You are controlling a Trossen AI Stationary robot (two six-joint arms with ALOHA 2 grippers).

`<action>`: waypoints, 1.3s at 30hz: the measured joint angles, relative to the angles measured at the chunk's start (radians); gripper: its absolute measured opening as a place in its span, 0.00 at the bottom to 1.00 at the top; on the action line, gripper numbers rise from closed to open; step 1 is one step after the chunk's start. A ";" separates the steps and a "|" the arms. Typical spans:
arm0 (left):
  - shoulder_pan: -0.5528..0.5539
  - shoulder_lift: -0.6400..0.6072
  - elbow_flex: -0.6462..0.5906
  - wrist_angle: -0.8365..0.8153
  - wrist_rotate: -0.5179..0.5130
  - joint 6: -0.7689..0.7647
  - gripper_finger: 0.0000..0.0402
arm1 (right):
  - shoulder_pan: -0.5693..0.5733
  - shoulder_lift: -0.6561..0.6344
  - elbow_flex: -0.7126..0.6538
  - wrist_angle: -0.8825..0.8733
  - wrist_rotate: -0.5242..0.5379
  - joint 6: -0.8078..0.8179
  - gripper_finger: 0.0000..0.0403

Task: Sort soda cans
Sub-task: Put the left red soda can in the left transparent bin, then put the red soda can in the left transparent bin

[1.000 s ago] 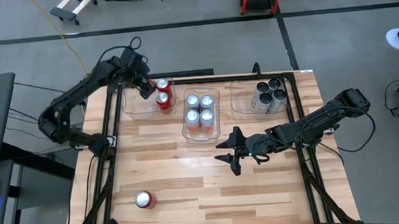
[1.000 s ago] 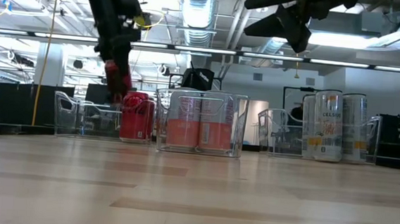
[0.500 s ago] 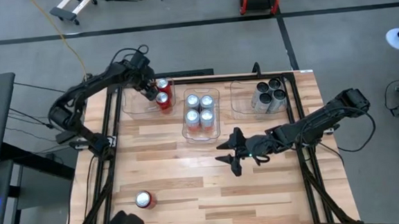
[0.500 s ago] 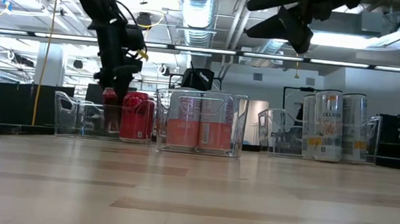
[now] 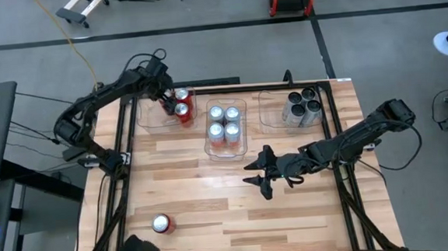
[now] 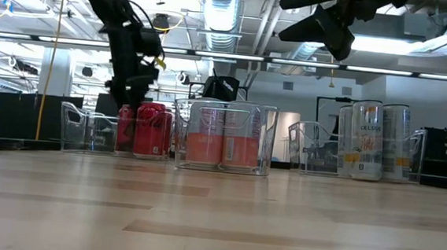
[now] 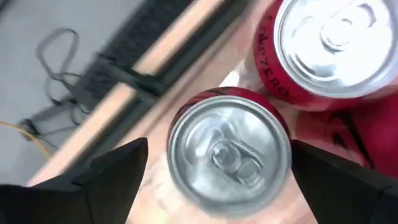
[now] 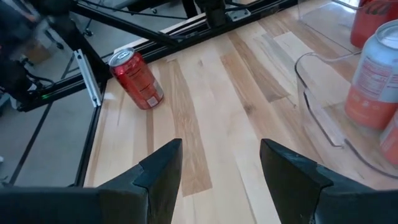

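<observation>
One red can (image 7: 229, 163) between wide-spread left tool (image 7: 217, 168) fingers, only via left wrist view; right tool (image 8: 217, 163) parted, empty.

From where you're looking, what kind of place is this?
Probably a robotics lab or workshop: a wooden table on a bare concrete floor, exposed ceiling ducts overhead, and cables trailing across the ground.

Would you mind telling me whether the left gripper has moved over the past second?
Yes. The left gripper has descended into the left bin, beside the red cans, and opened.
</observation>
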 joint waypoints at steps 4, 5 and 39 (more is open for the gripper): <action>0.000 -0.124 0.000 -0.022 -0.053 0.015 0.94 | 0.015 0.000 0.000 0.000 0.000 0.000 0.58; 0.000 -0.166 0.000 -0.028 -0.056 0.021 0.94 | 0.018 0.000 0.000 0.000 0.000 0.000 0.58; -0.521 -1.081 -0.549 0.001 0.355 -0.331 0.95 | 0.024 0.000 0.000 0.084 0.000 -0.035 0.58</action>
